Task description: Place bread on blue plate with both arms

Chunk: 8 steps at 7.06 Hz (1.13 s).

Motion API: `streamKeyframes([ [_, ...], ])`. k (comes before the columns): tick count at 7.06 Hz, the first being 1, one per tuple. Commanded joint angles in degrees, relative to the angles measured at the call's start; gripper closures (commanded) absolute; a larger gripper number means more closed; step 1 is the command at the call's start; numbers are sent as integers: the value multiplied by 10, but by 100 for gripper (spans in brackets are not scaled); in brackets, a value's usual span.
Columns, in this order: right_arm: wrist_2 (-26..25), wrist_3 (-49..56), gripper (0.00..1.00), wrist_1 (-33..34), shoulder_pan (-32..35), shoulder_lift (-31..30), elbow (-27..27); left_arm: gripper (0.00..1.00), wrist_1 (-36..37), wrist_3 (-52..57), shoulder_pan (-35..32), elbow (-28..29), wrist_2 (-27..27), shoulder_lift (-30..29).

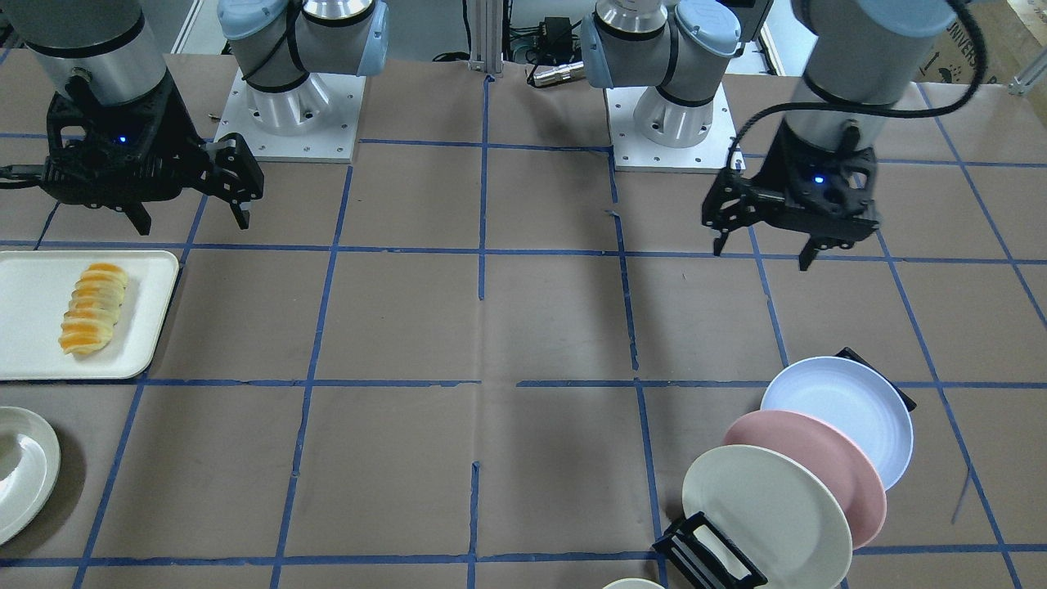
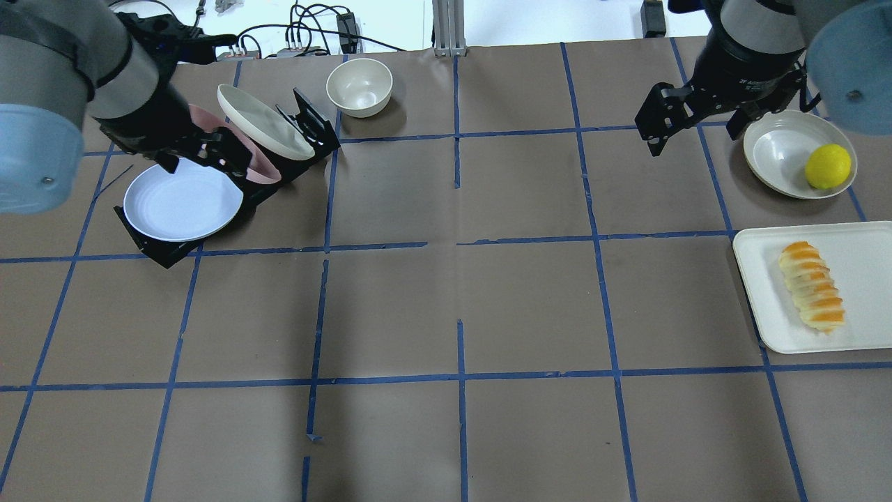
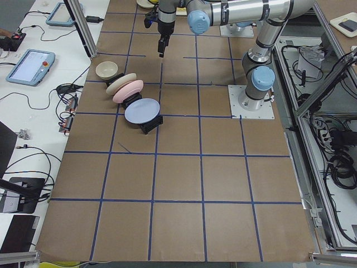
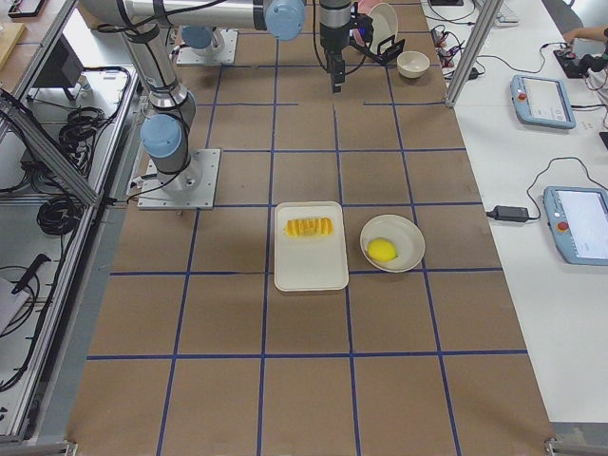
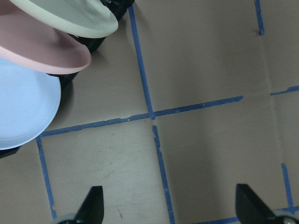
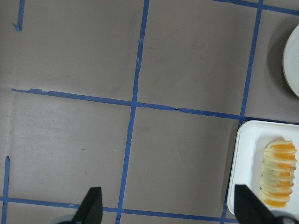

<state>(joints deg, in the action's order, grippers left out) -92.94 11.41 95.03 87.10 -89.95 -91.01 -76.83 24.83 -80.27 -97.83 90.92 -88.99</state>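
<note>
One bread (image 2: 812,286), a ridged orange-and-yellow loaf, lies on one white rectangular tray (image 2: 759,293) by the table's right edge, its long axis roughly parallel to that edge. Three smooth round plates lean in one black rack (image 2: 164,254) near the left edge: the blue plate (image 2: 178,206), a pink plate (image 1: 818,458) and a cream plate (image 1: 761,507). The left gripper (image 5: 170,207) and right gripper (image 6: 168,207) both gape wide, holding nothing.

Alternating orange and pale yellow bands on the bread (image 2: 812,286), plain white on the tray (image 2: 864,265). Plain pale blue plate (image 2: 182,202), pink plate (image 1: 826,454), cream plate (image 1: 765,511). Brown tabletop (image 2: 390,314) crossed by a blue tape grid (image 2: 529,377). Bright yellow lemon (image 2: 828,166).
</note>
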Motion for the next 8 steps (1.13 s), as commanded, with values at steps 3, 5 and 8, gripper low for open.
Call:
streamKeyframes([
  [3, -3, 0, 0, 1, 0, 5, 3, 0, 20, 196, 141, 24, -7, -67],
  [5, -3, -1, 0, 1, 0, 7, 4, 0, 34, 230, 179, 78, -49, -149],
  [8, -2, -1, 0, 2, 0, 13, 8, 0, 56, 226, 177, 224, -52, -332],
])
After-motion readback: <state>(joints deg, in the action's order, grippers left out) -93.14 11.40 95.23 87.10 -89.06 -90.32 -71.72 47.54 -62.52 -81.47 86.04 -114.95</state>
